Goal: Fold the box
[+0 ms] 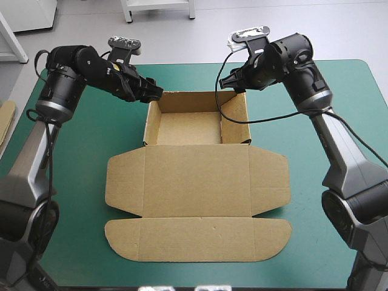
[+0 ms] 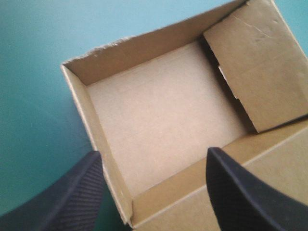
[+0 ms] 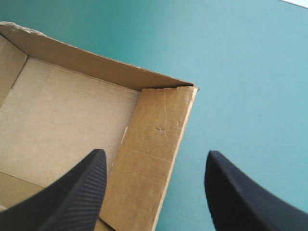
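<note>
On the teal-green cover [image 1: 66, 157] the brown box [image 1: 197, 182] lies mid-table. Its lid [image 1: 197, 236] is flat toward the near edge, and its tray [image 1: 185, 128] behind has raised walls and a bare floor. Farther back, the left gripper [image 1: 154, 91] is at the tray's far-left corner and the right gripper [image 1: 229, 82] at its far-right corner. Both have fingers spread, grasping nothing. Bare cover flanks the tray.

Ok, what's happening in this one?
Two robot arms are folding a brown box on the teal-green table. Its far part already stands as an open tray, while the lid lies flat toward the near edge. Both hands are open and hold nothing. The left hand hovers at the tray's left wall and the right hand at its right wall, each poised over that wall.
</note>
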{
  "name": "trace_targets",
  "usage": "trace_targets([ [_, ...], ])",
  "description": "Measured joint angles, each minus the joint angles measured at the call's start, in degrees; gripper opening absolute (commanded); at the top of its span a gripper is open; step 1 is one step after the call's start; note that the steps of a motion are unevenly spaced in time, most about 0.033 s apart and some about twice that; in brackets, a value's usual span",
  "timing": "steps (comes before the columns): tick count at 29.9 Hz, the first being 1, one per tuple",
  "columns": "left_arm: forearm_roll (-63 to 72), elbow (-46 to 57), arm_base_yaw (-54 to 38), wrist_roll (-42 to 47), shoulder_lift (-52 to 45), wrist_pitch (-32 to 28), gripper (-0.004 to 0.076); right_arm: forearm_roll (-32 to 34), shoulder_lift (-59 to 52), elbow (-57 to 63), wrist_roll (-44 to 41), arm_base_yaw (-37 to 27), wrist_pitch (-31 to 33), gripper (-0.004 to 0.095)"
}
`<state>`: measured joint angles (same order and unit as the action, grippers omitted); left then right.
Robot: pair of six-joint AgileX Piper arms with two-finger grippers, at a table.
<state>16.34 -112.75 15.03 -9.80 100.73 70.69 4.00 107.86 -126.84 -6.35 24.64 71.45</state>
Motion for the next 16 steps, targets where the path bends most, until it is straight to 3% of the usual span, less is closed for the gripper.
trace_targets([
  [9, 7.34, 32.73, 0.00, -8.43, -20.33, -17.56, 0.0426, -0.61, -2.21, 4.11, 2.36, 0.00, 0.00, 0.0536],
  [16, 9.16, 55.70, 0.00, -10.09, -37.69, -28.20, 0.0426, -1.98, -2.66, 4.17, 3.30, 0.00, 0.00, 0.0536],
])
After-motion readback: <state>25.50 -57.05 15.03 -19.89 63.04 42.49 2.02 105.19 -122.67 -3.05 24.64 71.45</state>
